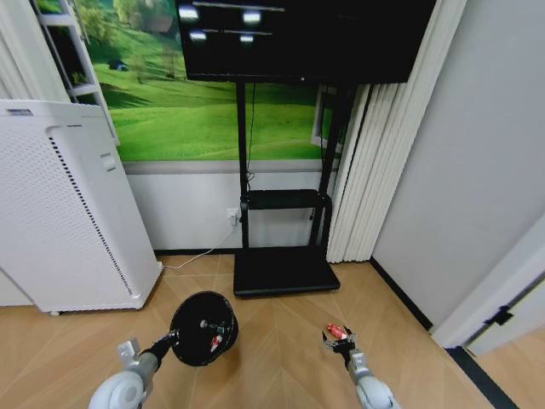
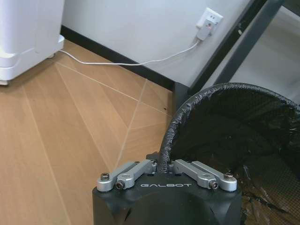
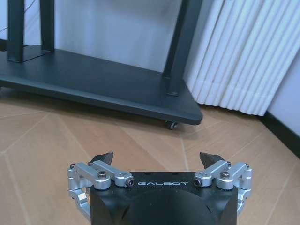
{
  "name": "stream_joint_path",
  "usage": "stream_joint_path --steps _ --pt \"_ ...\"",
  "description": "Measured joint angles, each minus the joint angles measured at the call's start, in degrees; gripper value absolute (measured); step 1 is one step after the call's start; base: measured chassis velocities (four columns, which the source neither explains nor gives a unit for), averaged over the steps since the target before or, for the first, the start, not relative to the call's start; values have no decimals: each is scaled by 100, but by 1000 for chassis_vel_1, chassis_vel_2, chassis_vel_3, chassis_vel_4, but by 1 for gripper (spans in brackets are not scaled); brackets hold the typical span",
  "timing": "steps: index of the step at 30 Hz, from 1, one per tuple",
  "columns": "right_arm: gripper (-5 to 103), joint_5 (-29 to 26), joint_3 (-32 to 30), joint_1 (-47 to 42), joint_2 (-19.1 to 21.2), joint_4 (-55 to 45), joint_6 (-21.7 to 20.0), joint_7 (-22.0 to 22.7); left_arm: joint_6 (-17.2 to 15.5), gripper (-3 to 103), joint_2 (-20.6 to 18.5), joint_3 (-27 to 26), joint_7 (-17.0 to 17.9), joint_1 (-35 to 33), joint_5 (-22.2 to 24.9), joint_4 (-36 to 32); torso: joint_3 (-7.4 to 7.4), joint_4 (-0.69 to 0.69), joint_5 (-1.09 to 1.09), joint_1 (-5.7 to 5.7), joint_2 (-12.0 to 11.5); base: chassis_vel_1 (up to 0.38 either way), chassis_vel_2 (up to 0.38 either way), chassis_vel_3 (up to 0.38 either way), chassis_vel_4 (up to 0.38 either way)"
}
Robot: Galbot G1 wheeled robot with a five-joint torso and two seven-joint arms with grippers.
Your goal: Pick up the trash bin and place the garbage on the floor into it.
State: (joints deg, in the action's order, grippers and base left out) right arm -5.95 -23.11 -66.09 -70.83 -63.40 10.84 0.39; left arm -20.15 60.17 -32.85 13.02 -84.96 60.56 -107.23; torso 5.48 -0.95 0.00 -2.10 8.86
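Above the floor [image 1: 281, 358], left gripper [image 2: 165, 169] pinches the trash bin [image 1: 203, 328] by its rim; right gripper [image 3: 157, 161] hangs wide open, holding nothing.

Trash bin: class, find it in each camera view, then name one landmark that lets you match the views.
Head view: bin low, left of centre, rim held by the left gripper.
Left wrist view: close up, its rim clamped between that gripper's fingers.
Right wrist view: the open right gripper faces the floor and the black stand's base instead.
Shared landmark: the black stand, seen in all three views.
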Motion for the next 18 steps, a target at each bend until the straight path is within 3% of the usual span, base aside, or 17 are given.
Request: stream_joint_path --steps 18 --pt "100 1 6 23 -20 -16 -415 -69 9 3 95 -271 59 -228 -101 -11 -1 4 0 1 0 -5 18 13 -15"
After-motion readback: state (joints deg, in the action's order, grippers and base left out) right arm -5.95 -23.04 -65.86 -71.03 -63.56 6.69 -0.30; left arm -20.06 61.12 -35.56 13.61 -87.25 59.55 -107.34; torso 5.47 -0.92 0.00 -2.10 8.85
